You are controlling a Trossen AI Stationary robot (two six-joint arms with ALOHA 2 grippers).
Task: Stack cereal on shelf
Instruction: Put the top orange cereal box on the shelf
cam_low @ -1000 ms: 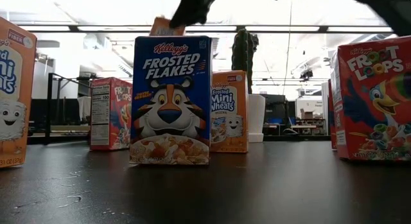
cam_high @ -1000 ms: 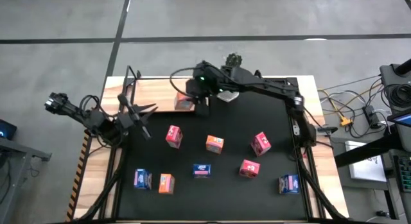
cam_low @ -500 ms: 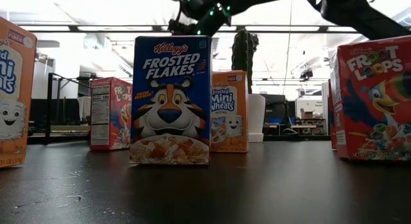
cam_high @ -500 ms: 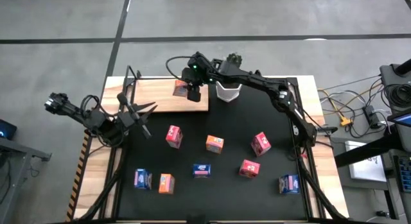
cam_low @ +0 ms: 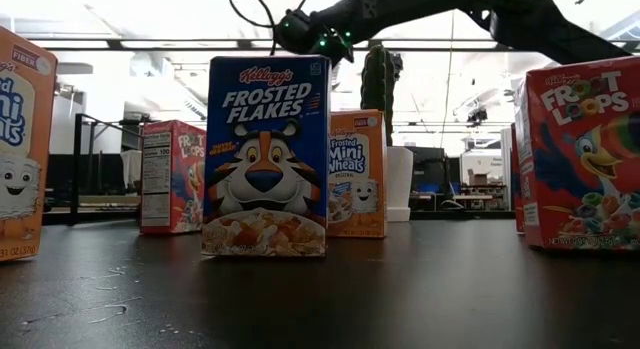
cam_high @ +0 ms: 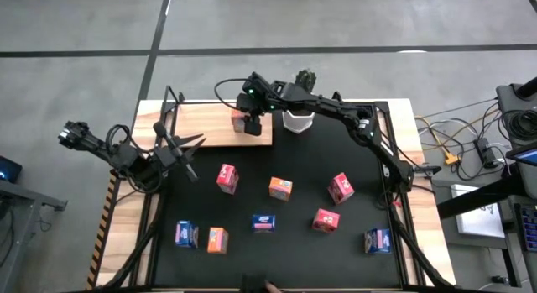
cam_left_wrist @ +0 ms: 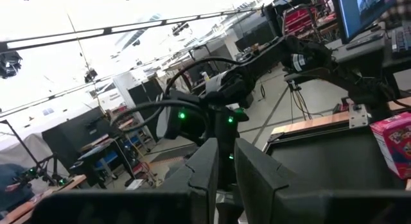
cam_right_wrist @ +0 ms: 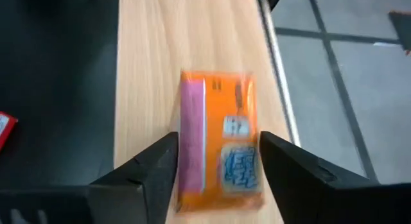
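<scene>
Right end effector point(cam_right_wrist: 215, 166) – fingers spread, straddling orange cereal box point(cam_right_wrist: 218, 137) on shelf point(cam_right_wrist: 154, 57), grip released.

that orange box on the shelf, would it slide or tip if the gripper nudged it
The orange box stands upright on the smooth wooden shelf, so it could slide or tip. It looks like light cardboard, likely denting under a hard squeeze from the open right gripper.

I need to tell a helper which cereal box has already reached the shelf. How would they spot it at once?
Find the light-wood shelf at the table's far left edge. On its right end, under the right gripper, stands an orange Mini-Wheats box. It alone rests on wood; every other box stands on the black mat.
</scene>
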